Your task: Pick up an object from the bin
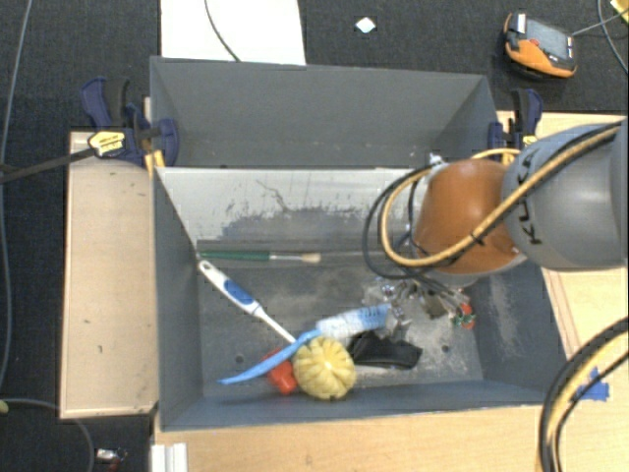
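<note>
Tool (411, 308) low near the bin's (177, 293) front right corner
It sits just beside a blue toothbrush (344, 324) and a black object (385, 351); open or closed, cannot tell.

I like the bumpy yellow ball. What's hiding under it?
Left of the bumpy yellow ball, a small orange-red thing pokes out from under it. The rest is covered.

The grey metal bin (314, 116) fills the middle of the frame. On its floor, toward the back, a green-handled paintbrush (256, 256) lies crosswise. At left a white-and-blue toothbrush (239, 296) slants down to the right. Along the lower edge sit a yellow ridged ball (324, 365), touching a small red-orange piece (283, 380), a blue toothbrush (339, 324) and, just right, a black lump (385, 352).
</note>
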Available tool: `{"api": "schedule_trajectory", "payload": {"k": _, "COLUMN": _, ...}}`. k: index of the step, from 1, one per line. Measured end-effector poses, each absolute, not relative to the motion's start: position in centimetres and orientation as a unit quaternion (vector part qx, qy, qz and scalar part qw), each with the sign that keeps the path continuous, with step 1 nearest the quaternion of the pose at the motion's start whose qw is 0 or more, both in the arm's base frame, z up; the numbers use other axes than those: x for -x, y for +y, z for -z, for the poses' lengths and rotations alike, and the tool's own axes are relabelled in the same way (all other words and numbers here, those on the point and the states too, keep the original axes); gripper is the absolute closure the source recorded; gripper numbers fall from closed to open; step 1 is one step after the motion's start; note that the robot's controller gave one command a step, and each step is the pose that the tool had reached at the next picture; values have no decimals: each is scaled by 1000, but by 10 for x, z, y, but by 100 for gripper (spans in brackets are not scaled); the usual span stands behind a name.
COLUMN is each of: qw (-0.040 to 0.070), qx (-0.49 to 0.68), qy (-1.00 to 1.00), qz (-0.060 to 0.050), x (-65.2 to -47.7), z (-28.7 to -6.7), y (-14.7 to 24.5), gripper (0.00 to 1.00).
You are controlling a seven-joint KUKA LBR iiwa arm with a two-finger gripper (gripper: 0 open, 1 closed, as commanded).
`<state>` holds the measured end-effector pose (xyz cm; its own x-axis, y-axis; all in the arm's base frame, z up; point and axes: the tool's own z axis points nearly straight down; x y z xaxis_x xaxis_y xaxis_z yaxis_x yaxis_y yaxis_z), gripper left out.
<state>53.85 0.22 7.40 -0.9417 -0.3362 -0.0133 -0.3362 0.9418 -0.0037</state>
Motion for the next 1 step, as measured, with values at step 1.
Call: {"api": "schedule_trajectory", "payload": {"k": 1, "qw": 7, "qx": 170, "qy": 985, "qz": 1, "x": -539, "z": -74, "y": 2, "gripper": 100}}
